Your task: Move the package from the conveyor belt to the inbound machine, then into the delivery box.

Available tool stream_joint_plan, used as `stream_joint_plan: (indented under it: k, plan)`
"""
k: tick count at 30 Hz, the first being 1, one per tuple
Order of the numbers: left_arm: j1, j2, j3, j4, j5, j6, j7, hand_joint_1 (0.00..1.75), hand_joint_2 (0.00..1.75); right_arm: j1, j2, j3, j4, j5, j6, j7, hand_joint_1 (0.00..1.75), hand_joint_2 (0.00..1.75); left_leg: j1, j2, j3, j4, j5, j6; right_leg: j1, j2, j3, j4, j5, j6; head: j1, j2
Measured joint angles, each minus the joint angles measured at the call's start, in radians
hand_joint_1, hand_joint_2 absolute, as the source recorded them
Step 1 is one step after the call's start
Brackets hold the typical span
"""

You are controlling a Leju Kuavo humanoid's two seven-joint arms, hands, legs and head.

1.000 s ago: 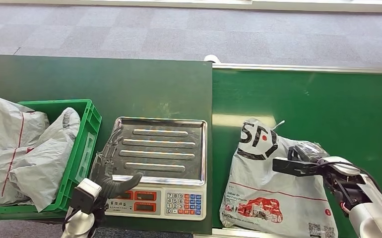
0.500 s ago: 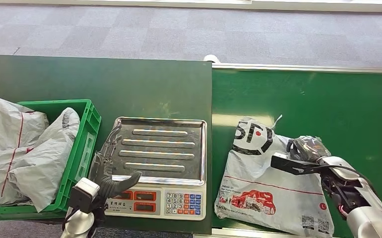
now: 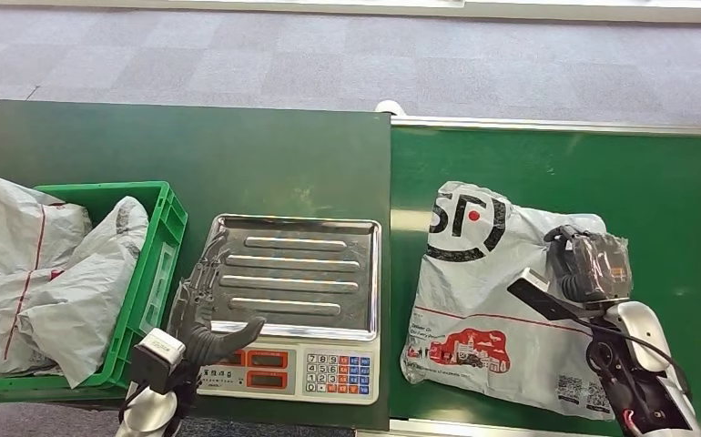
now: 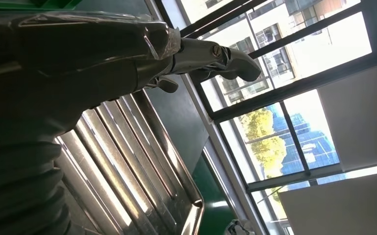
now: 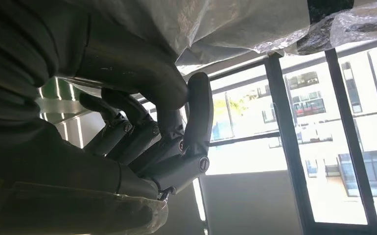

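Note:
A grey-white package [image 3: 474, 291] with a black and red logo lies on the green conveyor belt [image 3: 602, 173], to the right of the scale. My right hand [image 3: 588, 269] grips its right edge, thumb beneath and fingers curled above; the right wrist view, upside down, shows the hand [image 5: 142, 137] above the bag. The inbound machine is a scale with a ribbed steel tray [image 3: 292, 273] and a keypad [image 3: 336, 371]. My left hand [image 3: 206, 339] hovers at the scale's front left corner, fingers apart and holding nothing; the left wrist view shows it [image 4: 128, 54] above the tray [image 4: 142, 161].
The green delivery box [image 3: 160, 237] stands left of the scale and holds several grey mailer bags [image 3: 46, 273]. The scale and box sit on a dark green table [image 3: 192, 155] that meets the belt at a seam. Grey carpet lies beyond.
My right hand has drawn the package away from the belt's front edge and turned it, so its logo end sits farther back. The left hand has stayed put.

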Motion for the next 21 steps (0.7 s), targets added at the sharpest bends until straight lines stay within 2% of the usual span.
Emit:
stream_joint_plan:
  k: [6,12,18,21]
  plan:
    - [0.000,0.010,-0.012,0.000,0.014,0.015,0.000,0.00,1.75,0.024,0.019,-0.049,-0.073,-0.026,-0.069,-0.059,1.75,1.75,0.000,0.000,0.000,0.000,0.000,0.000,0.000,0.000,0.000,0.000,0.000,0.000,0.000,0.000]
    - [-0.001,0.017,-0.015,0.000,0.024,0.025,0.000,0.00,1.75,0.028,0.034,-0.072,-0.121,-0.044,-0.090,-0.077,1.75,1.75,0.000,0.000,0.000,0.000,0.000,0.000,0.000,0.000,0.000,0.000,0.000,0.000,0.000,0.000]
    - [0.000,0.023,-0.014,-0.037,0.147,0.140,0.000,0.00,1.75,0.025,0.040,-0.079,-0.173,-0.096,-0.141,-0.104,1.75,1.75,0.000,0.000,0.000,0.000,0.000,0.000,0.000,0.000,0.000,0.000,0.000,0.000,0.000,0.000]
    - [0.004,0.026,-0.010,-0.082,0.192,0.188,0.000,0.00,1.75,0.014,0.037,-0.079,-0.216,-0.077,-0.164,-0.103,1.75,1.75,0.000,0.000,0.000,0.000,0.000,0.000,0.000,0.000,0.000,0.000,0.000,0.000,0.000,0.000]
